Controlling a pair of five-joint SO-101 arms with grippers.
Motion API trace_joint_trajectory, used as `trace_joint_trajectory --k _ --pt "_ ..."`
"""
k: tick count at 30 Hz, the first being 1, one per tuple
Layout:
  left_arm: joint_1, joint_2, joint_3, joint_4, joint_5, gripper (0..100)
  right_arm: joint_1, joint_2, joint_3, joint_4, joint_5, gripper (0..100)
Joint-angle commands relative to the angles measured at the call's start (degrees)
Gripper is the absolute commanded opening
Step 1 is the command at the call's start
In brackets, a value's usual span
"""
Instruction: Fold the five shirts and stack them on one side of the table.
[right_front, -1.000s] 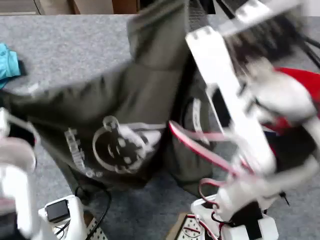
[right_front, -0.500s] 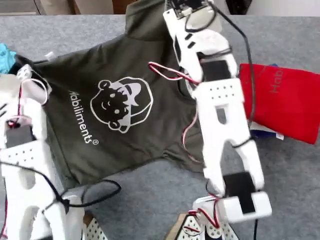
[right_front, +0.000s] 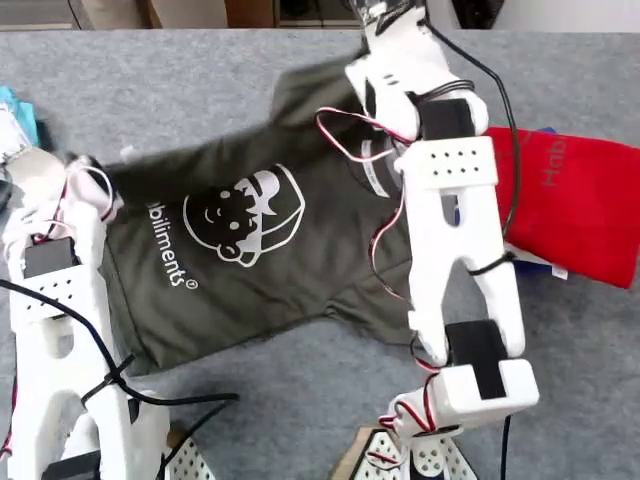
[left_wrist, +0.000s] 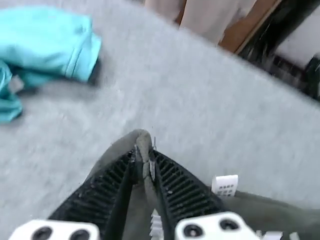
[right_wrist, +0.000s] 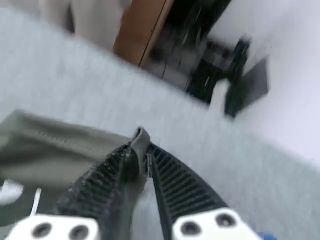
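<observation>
An olive green shirt (right_front: 250, 250) with a white cartoon print lies face up with its near part on the grey table (right_front: 180, 90). My left gripper (left_wrist: 144, 159) is shut on a pinch of the olive shirt (left_wrist: 142, 142) at its left corner. My right gripper (right_wrist: 141, 150) is shut on the olive shirt's edge (right_wrist: 55, 145) near the far side. A folded red shirt (right_front: 575, 205) rests at the right on darker cloth. A turquoise shirt (left_wrist: 45, 55) lies bunched at the far left edge.
The white right arm (right_front: 455, 250) stretches over the olive shirt's right sleeve. The white left arm (right_front: 60, 330) stands along the left edge. Cables and arm bases sit at the near edge. Furniture stands beyond the table's far side.
The olive shirt was held up off the table and has come down with its near part on the table, its far edge still held up. Both arms have moved lower, still gripping it.
</observation>
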Motion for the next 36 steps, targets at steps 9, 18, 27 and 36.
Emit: trace_joint_trajectory --k 9,18,27,36 --pt "4.7 -7.2 1.4 25.2 -6.9 2 1.5 -6.6 -3.9 26.2 13.9 0.2" --pt "10.3 -23.3 14.9 31.0 -8.3 2 5.1 -9.2 0.2 39.8 15.2 0.2" --pt "10.0 -33.5 24.9 31.1 -15.6 2 6.5 -28.9 26.6 36.4 18.9 0.2" --pt "10.1 -33.5 26.1 35.1 -21.7 2 11.0 -39.4 46.0 28.3 18.9 0.2"
